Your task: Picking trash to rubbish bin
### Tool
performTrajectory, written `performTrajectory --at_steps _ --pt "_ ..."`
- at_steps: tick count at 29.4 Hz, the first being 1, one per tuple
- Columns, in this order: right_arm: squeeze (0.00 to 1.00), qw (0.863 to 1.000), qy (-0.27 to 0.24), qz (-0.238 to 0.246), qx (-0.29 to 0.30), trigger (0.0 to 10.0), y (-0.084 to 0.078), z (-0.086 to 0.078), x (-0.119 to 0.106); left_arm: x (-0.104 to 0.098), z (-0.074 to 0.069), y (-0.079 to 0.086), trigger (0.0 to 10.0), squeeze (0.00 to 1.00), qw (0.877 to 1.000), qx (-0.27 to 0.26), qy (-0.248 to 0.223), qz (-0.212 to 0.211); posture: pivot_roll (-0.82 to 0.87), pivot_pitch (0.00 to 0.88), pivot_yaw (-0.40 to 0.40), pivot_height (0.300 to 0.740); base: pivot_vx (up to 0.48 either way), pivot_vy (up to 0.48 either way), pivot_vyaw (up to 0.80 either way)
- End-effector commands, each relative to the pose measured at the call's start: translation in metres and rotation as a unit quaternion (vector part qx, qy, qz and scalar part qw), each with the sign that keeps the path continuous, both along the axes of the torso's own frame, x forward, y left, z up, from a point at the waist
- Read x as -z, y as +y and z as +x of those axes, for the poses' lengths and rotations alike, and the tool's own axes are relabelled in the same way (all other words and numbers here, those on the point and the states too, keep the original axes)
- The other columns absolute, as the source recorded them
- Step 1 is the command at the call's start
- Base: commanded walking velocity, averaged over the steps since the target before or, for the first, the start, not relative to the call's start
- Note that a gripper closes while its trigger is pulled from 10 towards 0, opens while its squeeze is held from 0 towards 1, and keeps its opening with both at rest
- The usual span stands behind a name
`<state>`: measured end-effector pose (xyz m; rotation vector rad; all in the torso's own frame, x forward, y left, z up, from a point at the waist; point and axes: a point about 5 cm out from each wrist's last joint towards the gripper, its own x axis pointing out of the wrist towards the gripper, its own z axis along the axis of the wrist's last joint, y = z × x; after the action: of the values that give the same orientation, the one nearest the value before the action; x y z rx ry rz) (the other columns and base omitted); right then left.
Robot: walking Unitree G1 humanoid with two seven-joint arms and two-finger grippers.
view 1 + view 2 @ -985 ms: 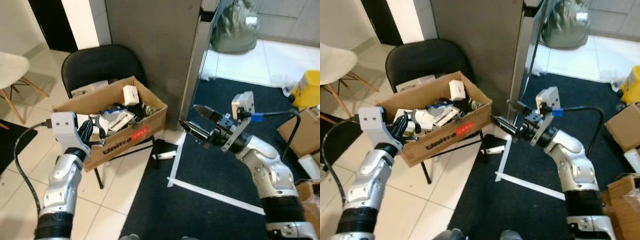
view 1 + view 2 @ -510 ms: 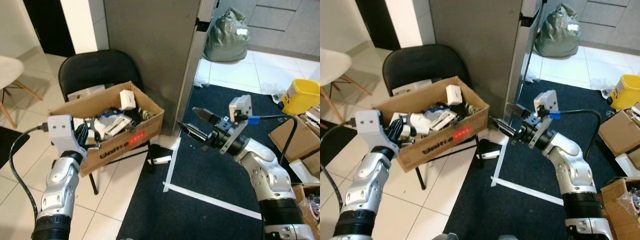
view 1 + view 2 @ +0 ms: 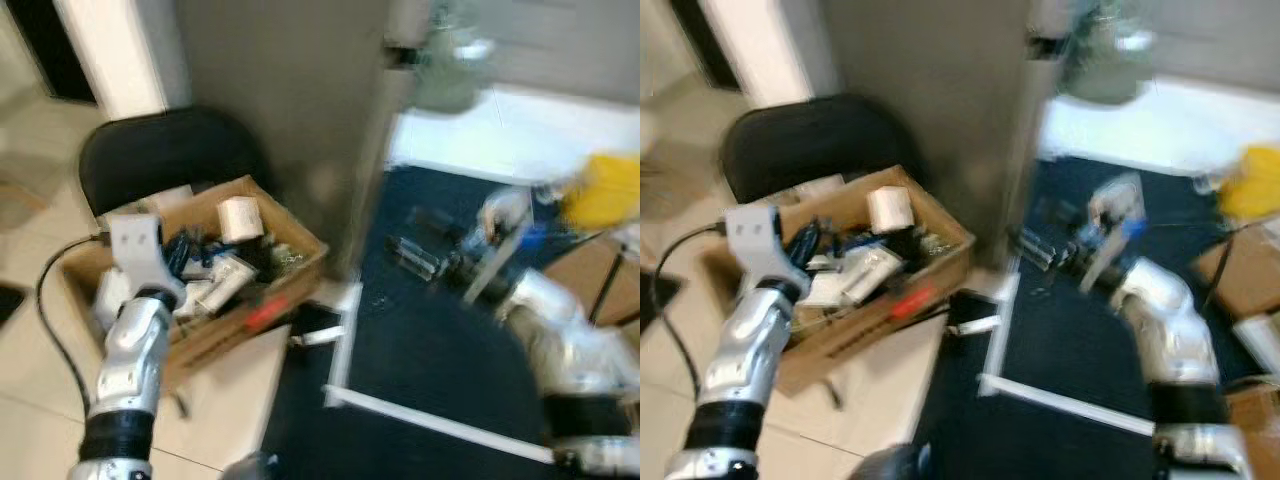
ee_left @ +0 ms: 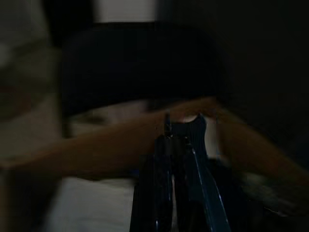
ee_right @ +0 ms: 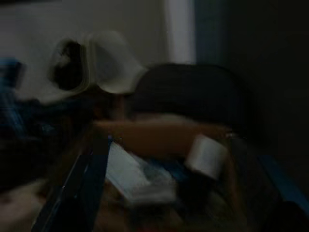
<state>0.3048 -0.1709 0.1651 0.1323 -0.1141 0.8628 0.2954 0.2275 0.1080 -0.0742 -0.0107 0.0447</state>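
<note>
Over the cardboard box (image 3: 200, 275) on the chair (image 3: 165, 150), my left gripper (image 4: 179, 126) is pressed together while my right gripper (image 3: 415, 255), spread before, is now too blurred to tell, since my head swings.

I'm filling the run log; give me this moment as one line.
views: motion-blurred | left gripper: over cardboard box on black chair, fingers together | right gripper: raised over dark mat, open, holding nothing

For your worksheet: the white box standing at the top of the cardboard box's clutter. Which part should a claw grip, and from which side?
Grip the white box across its flat sides, coming from above: it sits highest in the cardboard box, clear of the clutter. Blur hides finer detail.
</note>
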Motion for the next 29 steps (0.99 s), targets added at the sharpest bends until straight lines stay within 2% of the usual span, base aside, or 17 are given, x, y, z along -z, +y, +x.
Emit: performTrajectory --at_steps 1,5,9,14,18,19,25,28,29 --pt "0.00 1.000 0.005 -0.006 0.005 10.0 -0.007 -0.003 0.003 0.004 -0.001 -0.002 10.0 0.00 1.000 0.004 0.009 0.004 -0.05 0.000 -0.027 0.740 0.480 0.000 0.74" --pt "0.00 1.000 0.014 -0.004 0.022 10.0 -0.008 -0.001 0.005 0.006 0.000 -0.001 10.0 0.00 1.000 0.000 0.017 0.000 -0.05 0.000 -0.027 0.740 0.398 0.000 0.00" --pt "0.00 1.000 0.014 -0.009 0.023 10.0 -0.009 0.000 0.005 0.010 0.001 -0.002 10.0 0.00 1.000 -0.005 0.030 0.000 -0.04 0.000 -0.029 0.740 0.000 0.000 0.00" --pt "0.00 0.999 0.018 -0.021 0.032 10.0 -0.012 0.001 0.008 0.032 -0.002 0.002 10.0 0.00 0.994 -0.020 0.105 -0.026 -0.04 0.000 -0.029 0.740 0.000 0.000 0.00" --pt "0.00 0.999 0.019 -0.027 0.033 10.0 -0.013 0.001 0.009 0.037 -0.004 0.001 10.0 0.02 0.992 -0.013 0.116 -0.042 -0.04 0.000 -0.029 0.740 0.000 0.000 0.00" --pt "0.00 0.999 0.020 -0.032 0.031 10.0 -0.013 0.001 0.010 0.038 -0.004 0.001 10.0 1.00 0.992 -0.006 0.118 -0.049 -0.04 0.000 -0.029 0.740 0.000 0.000 0.00" --pt "0.00 0.998 0.024 -0.056 -0.017 10.0 -0.012 -0.008 0.014 0.035 -0.002 -0.001 10.0 1.00 0.992 0.006 0.112 -0.061 -0.04 0.000 -0.027 0.740 0.000 0.000 0.00" --pt "0.00 0.998 0.026 -0.058 -0.023 10.0 -0.012 -0.009 0.015 0.034 -0.001 -0.001 10.0 1.00 0.992 0.010 0.112 -0.059 -0.04 0.000 -0.027 0.740 0.000 0.000 0.00" --pt "0.00 0.998 0.026 -0.058 -0.022 10.0 -0.012 -0.009 0.015 0.034 -0.001 0.000 10.0 0.74 0.992 0.007 0.116 -0.047 -0.04 0.000 -0.027 0.740 0.000 0.000 0.00"
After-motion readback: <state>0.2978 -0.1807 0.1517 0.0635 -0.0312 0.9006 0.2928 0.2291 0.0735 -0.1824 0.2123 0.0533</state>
